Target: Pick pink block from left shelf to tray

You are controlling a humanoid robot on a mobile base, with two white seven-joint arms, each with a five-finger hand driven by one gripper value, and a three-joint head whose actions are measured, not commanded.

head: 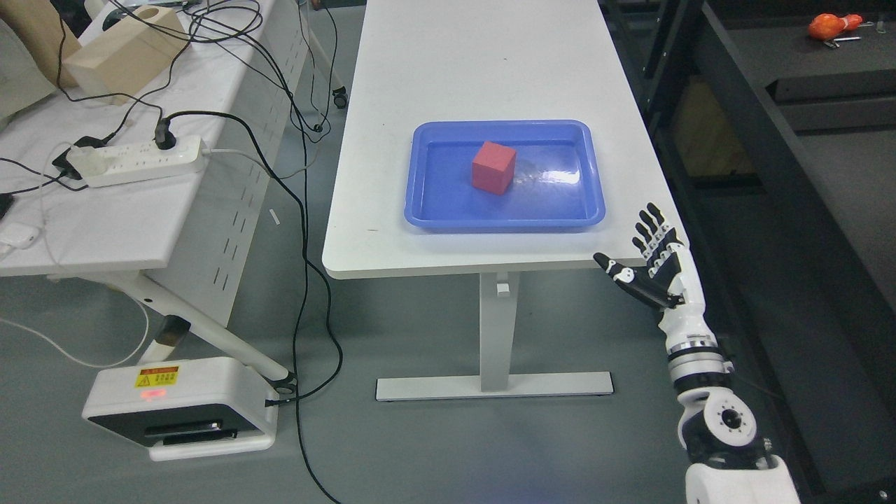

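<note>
Pink-red block (493, 166) sits inside the blue tray (427, 210) on the white worktop (462, 63), near tray centre. Right hand (651, 262) hangs off the worktop's near right corner, fingers (652, 222) spread, holding nothing, well apart from the block.

A robotics lab: white desks (392, 238) stand on a grey floor, a loaded power strip (140, 159) trails black cables (302, 231) off one desk's edge, beside dark equipment racks (770, 175).
</note>
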